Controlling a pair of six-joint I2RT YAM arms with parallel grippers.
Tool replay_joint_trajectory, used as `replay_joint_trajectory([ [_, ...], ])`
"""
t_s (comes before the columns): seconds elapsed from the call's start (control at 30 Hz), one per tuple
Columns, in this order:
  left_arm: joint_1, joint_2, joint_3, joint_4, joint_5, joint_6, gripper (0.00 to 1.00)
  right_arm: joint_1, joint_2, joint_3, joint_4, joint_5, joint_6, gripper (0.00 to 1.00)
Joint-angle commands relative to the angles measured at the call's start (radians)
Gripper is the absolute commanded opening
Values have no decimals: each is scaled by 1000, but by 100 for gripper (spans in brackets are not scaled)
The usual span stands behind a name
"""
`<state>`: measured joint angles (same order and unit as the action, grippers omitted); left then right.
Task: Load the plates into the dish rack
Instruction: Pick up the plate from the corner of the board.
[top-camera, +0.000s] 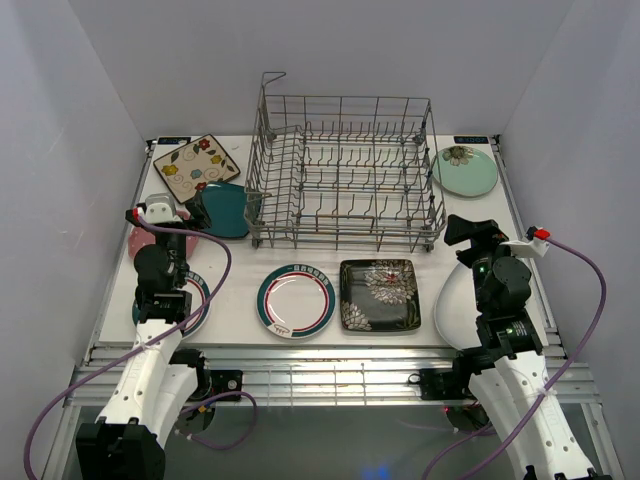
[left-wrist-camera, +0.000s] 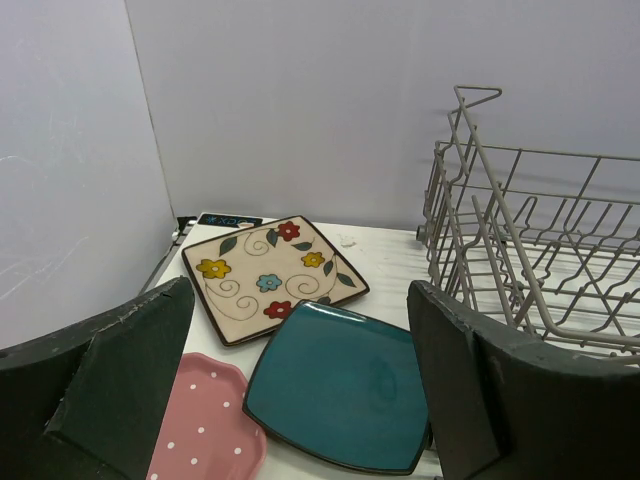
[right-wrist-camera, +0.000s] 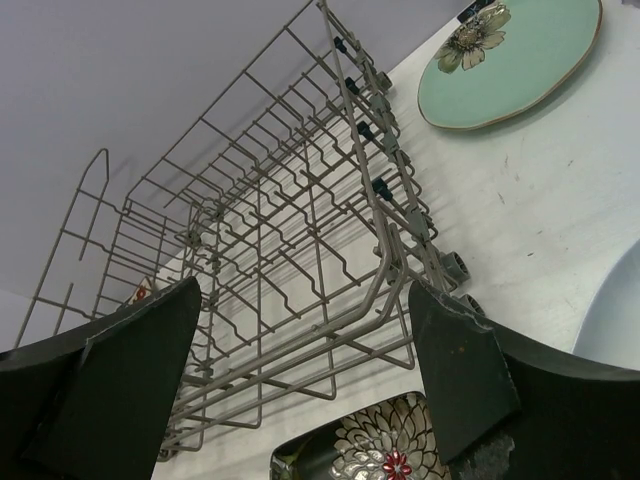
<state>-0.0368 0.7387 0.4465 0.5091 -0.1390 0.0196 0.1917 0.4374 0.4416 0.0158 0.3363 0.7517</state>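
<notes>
Tall grey wire rack (top-camera: 345, 170) with upright tines stands on the tabletop (top-camera: 240, 290), patterned plates (top-camera: 296, 300) lying flat around it. Left pincer (left-wrist-camera: 297, 340) and right pincer (right-wrist-camera: 305, 340) both gape wide.

No writing can be read. A small dark tag (top-camera: 172, 140) with blue characters lies at the far left corner of the table (top-camera: 240, 290), and a second tag (top-camera: 470, 139) lies at the far right corner. Both are too small and blurred to make out.
</notes>
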Motion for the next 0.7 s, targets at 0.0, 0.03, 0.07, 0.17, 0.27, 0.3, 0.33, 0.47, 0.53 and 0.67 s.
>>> replay_joint_trajectory([
  [0.0, 0, -15, 0, 16, -5, 8, 98, 0, -14, 16, 24, 21, 3, 90],
  [0.03, 0, -15, 0, 16, -7, 8, 98, 0, -20, 14, 24, 26, 6, 90],
  [0.07, 0, -15, -2, 16, -7, 8, 98, 2, -25, 13, 24, 33, 8, 90],
  [0.17, 0, -16, 0, 16, -4, 6, 98, 2, -25, 11, 21, 49, 12, 90],
  [0.27, 0, -16, -2, 16, -7, 6, 98, 2, -19, 19, 1, 64, 21, 90],
  [0.3, 0, -16, 0, 16, -7, 6, 98, 2, -19, 20, -4, 64, 28, 90],
  [0.33, 0, -18, 0, 16, -7, 6, 98, 2, -19, 20, -4, 69, 28, 90],
  [0.47, 0, -22, 0, 16, -7, 6, 98, 2, -19, 19, -14, 98, 51, 90],
  [0.53, 0, -22, -2, 16, -8, 5, 98, 2, -20, 11, -14, 119, 70, 90],
  [0.67, 0, -22, 0, 16, -10, 3, 98, 2, -6, 9, -57, 158, 126, 91],
])
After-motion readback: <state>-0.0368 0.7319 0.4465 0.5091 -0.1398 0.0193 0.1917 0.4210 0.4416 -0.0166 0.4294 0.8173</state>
